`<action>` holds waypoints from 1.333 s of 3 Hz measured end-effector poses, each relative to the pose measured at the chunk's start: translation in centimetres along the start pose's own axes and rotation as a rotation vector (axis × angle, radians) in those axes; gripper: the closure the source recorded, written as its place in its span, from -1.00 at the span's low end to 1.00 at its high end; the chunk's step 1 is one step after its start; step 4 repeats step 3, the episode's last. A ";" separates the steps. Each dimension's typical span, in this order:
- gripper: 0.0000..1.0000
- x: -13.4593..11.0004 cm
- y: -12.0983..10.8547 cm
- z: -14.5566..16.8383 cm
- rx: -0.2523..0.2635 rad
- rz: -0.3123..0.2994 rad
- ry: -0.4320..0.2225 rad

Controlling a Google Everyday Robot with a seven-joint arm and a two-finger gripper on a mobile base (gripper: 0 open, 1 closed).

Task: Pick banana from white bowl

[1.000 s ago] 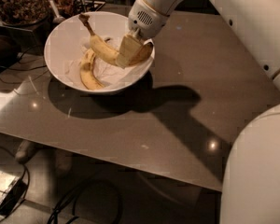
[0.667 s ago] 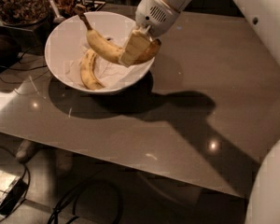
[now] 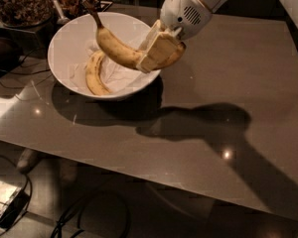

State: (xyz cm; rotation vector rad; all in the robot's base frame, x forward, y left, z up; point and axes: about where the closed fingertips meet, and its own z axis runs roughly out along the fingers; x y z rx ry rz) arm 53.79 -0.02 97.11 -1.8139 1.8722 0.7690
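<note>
My gripper is shut on the banana, a yellow speckled one with a thick dark-brown stem end pointing up and left. It holds the banana in the air above the right part of the white bowl. The bowl stands at the back left of the table and is lined with white paper. A second, more curved banana lies inside the bowl on the paper.
The grey-brown table stretches to the right and front of the bowl. A dark container of brown items stands behind the bowl at the back left. Cables and a small device lie on the floor below the table's front edge.
The gripper has risen with the banana, lifting it out of the bowl. The curved banana has stayed in the bowl.
</note>
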 end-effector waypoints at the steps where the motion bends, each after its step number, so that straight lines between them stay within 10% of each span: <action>1: 1.00 1.2 1.5 -0.8 -0.003 -0.016 -0.032; 4: 1.00 4.5 3.8 -2.1 0.028 0.012 -0.052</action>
